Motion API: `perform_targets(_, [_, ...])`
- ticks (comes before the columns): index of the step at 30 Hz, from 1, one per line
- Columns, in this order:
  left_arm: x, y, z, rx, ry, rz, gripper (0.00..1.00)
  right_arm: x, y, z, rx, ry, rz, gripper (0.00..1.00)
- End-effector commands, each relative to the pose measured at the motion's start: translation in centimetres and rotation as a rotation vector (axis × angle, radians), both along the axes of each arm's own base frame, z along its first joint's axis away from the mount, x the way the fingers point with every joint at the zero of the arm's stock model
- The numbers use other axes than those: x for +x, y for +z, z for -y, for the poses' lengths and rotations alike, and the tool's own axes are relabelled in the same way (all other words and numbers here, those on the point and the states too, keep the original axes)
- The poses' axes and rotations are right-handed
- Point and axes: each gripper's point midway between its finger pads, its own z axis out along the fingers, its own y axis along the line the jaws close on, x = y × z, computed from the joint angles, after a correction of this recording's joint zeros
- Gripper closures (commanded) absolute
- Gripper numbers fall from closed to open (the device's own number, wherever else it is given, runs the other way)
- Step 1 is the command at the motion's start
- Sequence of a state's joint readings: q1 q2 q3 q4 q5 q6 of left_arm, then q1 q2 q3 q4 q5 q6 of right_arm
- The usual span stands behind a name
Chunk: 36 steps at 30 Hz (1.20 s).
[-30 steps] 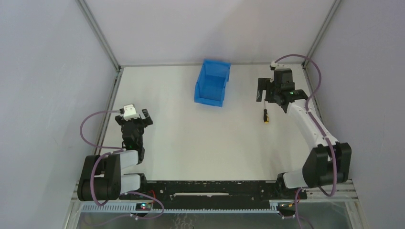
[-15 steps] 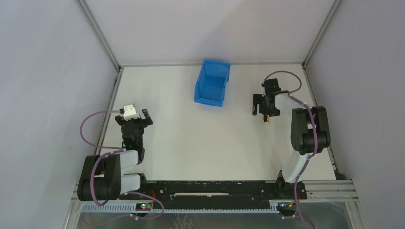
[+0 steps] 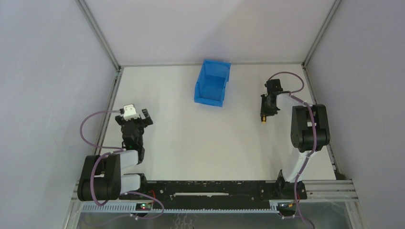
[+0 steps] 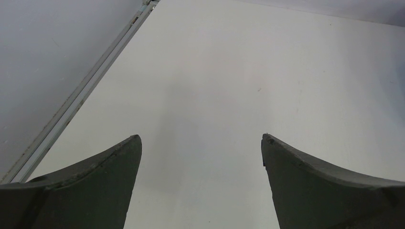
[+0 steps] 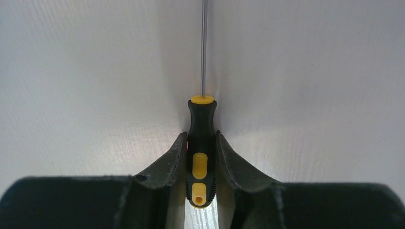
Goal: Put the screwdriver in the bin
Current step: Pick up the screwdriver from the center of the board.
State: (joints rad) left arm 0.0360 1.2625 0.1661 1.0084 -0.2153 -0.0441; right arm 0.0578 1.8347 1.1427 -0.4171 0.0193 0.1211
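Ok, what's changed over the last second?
The right gripper came down over the screwdriver and closed on its handle; a second ago it hovered open nearby. The screwdriver still lies on the table, and the bin and the open left gripper have not moved.

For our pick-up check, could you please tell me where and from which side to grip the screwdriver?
Take the screwdriver by its stubby black-and-yellow handle, from above, one finger on each long side: it lies flat on the table, and the shaft is too thin to pinch. The right hand is shut on the handle this way.
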Motion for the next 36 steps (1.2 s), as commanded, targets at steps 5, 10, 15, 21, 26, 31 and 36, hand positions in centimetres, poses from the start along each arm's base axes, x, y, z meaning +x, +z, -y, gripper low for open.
perform_targets(5, [0.8, 2.4, -0.5, 0.022, 0.016, 0.068, 0.0, -0.2, 0.4, 0.4, -0.012, -0.017, 0.0, 0.87])
perform_targets(10, [0.8, 2.3, -0.5, 0.022, 0.017, 0.067, 0.0, 0.2, 2.7, 0.4, -0.013, -0.019, 0.056, 0.87])
perform_targets(15, [0.8, 2.3, -0.5, 0.023, 0.017, 0.066, 0.0, 0.5, 6.2, 0.4, -0.009, -0.018, 0.117, 0.87])
perform_targets(21, [0.8, 2.3, -0.5, 0.022, 0.017, 0.067, 0.0, 0.6, 11.7, 0.2, -0.007, -0.003, 0.211, 0.87])
perform_targets(26, [0.8, 2.4, -0.5, 0.022, 0.016, 0.067, 0.0, 0.0, 16.7, 0.0, -0.005, 0.005, 0.279, 0.87])
perform_targets(31, [0.8, 2.3, -0.5, 0.023, 0.016, 0.067, 0.0, -0.4, 22.7, -0.2, -0.005, 0.018, 0.358, 0.87])
perform_targets(36, [0.8, 2.3, -0.5, 0.022, 0.016, 0.067, 0.0, -1.3, 27.8, -0.9, -0.013, 0.032, 0.421, 0.87])
